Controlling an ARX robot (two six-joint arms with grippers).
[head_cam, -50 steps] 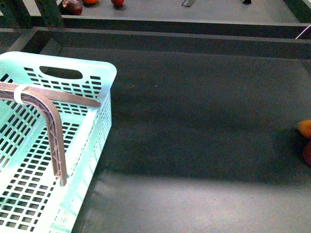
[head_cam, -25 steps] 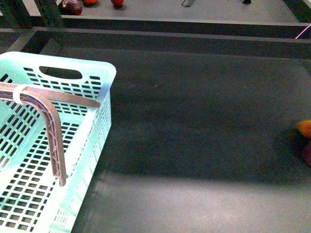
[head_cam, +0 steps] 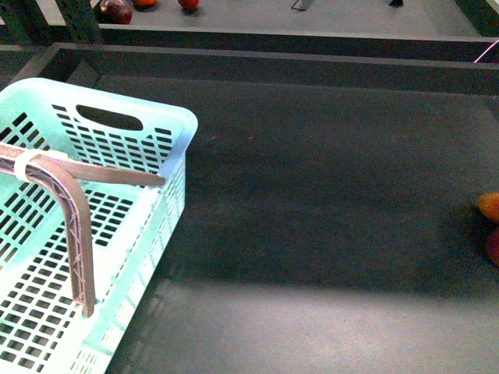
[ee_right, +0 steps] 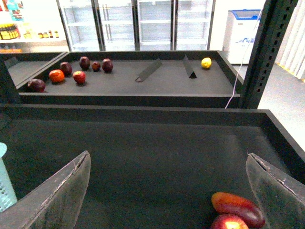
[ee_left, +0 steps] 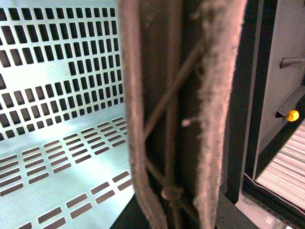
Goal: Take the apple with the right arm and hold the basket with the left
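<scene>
The pale turquoise basket [head_cam: 117, 148] fills the left of the front view, with my left gripper [head_cam: 125, 246] shut on its right wall; one brownish-pink ribbed finger [head_cam: 78, 249] bends down inside it. Up close in the left wrist view, that finger [ee_left: 217, 95] stands against the slotted basket wall [ee_left: 57, 71]. The glossy red apple [ee_right: 228, 223] lies on the dark tray at the bottom edge of the right wrist view, touching a longer orange-and-purple fruit [ee_right: 238, 207]. My right gripper [ee_right: 167, 155] is open and empty above the tray, the apple near one finger. From the front, the apple [head_cam: 493, 245] is cut off at the right edge.
An orange fruit [head_cam: 490, 206] sits beside the apple. The dark tray's raised rim [ee_right: 143, 99] runs across behind. The shelf beyond holds several red and dark fruits [ee_right: 81, 71], a lemon [ee_right: 206, 62] and two dark stands [ee_right: 148, 70]. A metal post [ee_right: 269, 52] rises at right.
The basket has swung slightly: its far right corner moved right and down, and the bent left finger inside it shifted lower and to the left. The fruits have not moved.
</scene>
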